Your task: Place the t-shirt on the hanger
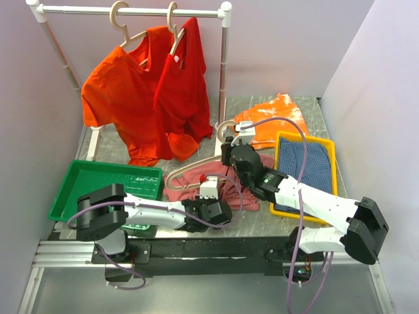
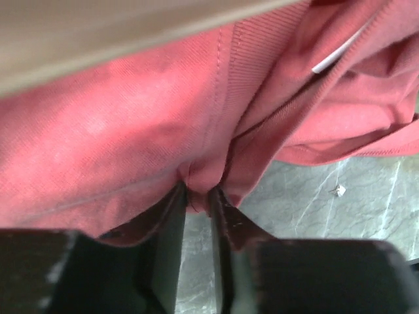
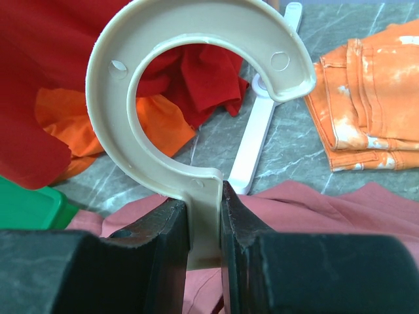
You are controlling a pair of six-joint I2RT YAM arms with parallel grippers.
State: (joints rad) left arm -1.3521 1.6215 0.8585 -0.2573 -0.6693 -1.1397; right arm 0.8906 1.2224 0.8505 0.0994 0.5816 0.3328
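We're clamping the right claw [image 3: 206, 203] on the hanger [image 3: 196, 19] neck, just under the hook. The left claw [image 2: 196, 196] is pinching a t-shirt [image 2: 118, 131] fold near the collar seam. The shirt is lying bunched on the table [image 3: 294, 150] under the hanger. Our judgement: we should be lifting the collar open and angling one hanger shoulder in.

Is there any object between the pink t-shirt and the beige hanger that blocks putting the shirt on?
Nothing visible does. The left gripper is shut on the t-shirt near its collar, the right gripper is shut on the hanger below its hook, and the hanger's arm lies right over the shirt.
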